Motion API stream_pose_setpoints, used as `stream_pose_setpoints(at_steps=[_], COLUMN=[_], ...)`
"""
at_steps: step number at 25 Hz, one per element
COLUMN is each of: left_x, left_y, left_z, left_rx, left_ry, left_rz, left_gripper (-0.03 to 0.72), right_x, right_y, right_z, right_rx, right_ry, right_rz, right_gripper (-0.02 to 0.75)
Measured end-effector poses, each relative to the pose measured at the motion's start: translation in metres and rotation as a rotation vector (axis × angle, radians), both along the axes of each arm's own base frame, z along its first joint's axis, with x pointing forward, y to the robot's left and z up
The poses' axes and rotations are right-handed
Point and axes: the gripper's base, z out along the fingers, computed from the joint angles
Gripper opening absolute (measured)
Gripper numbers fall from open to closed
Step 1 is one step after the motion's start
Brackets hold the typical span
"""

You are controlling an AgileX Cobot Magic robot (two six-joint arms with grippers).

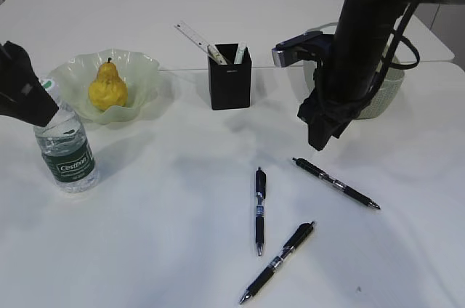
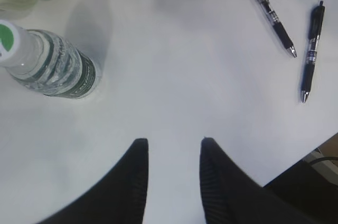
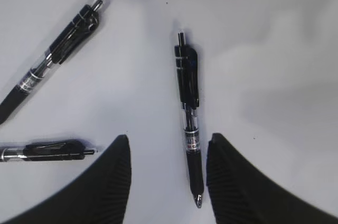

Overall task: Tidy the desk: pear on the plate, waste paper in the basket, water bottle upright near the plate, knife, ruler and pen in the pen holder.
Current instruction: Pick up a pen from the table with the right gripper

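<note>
Here, your white desk (image 1: 182,250) is mostly in order: the right arm (image 1: 363,39) hangs over its middle right, the largest thing in view, with its gripper (image 3: 166,182) spread and empty above a pen. At far right the pale basket (image 1: 389,94) sits behind that arm; its contents are hidden. At far left the green plate (image 1: 138,68) holds the pear (image 1: 107,87), stem up, and just near of it the water bottle (image 1: 67,150) stands upright, cap under the left gripper (image 2: 171,182), whose fingers are parted and hold nothing. The black pen holder (image 1: 229,77) stands in the far middle with the ruler (image 1: 195,35) leaning out to the left; a pale handle beside it may be the knife, but you cannot be sure.

Three pens remain loose, which looks like why your right arm is moving there. The rightmost pen (image 1: 336,184) lies diagonally, tip near and right, and in the wrist view its long axis runs straight between the open fingers. The middle pen (image 1: 259,210) lies near to far, tip toward you. The nearest pen (image 1: 277,262) slants, tip near and left.
</note>
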Motion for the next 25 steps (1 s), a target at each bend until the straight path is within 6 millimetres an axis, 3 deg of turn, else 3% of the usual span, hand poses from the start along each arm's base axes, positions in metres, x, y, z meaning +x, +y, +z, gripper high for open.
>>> stream_pose_setpoints(at_steps=[1, 8, 14, 19, 20, 22, 25], left_x=[0.0, 0.001, 0.001, 0.001, 0.001, 0.001, 0.001], left_y=[0.0, 0.0, 0.0, 0.0, 0.0, 0.0, 0.0], left_z=[0.0, 0.0, 0.0, 0.0, 0.0, 0.0, 0.0], left_rx=[0.001, 0.0, 0.002, 0.002, 0.002, 0.001, 0.0], left_ry=[-0.002, -0.008, -0.009, -0.009, -0.009, -0.009, -0.011], left_rz=[0.0, 0.0, 0.0, 0.0, 0.0, 0.0, 0.0], left_gripper=[0.226, 0.227, 0.227, 0.227, 0.227, 0.227, 0.227], right_x=[0.002, -0.002, -0.002, 0.001, 0.003, 0.004, 0.006], right_y=[0.003, 0.021, 0.023, 0.022, 0.023, 0.023, 0.024], right_z=[-0.013, -0.029, -0.031, -0.043, -0.056, -0.064, -0.066], right_rx=[-0.008, -0.082, -0.128, -0.146, -0.154, -0.155, -0.15], right_ry=[0.031, 0.046, 0.035, 0.054, 0.073, 0.08, 0.061], right_rz=[0.005, 0.087, 0.101, 0.101, 0.103, 0.103, 0.101], right_gripper=[0.372, 0.372, 0.372, 0.372, 0.372, 0.372, 0.372])
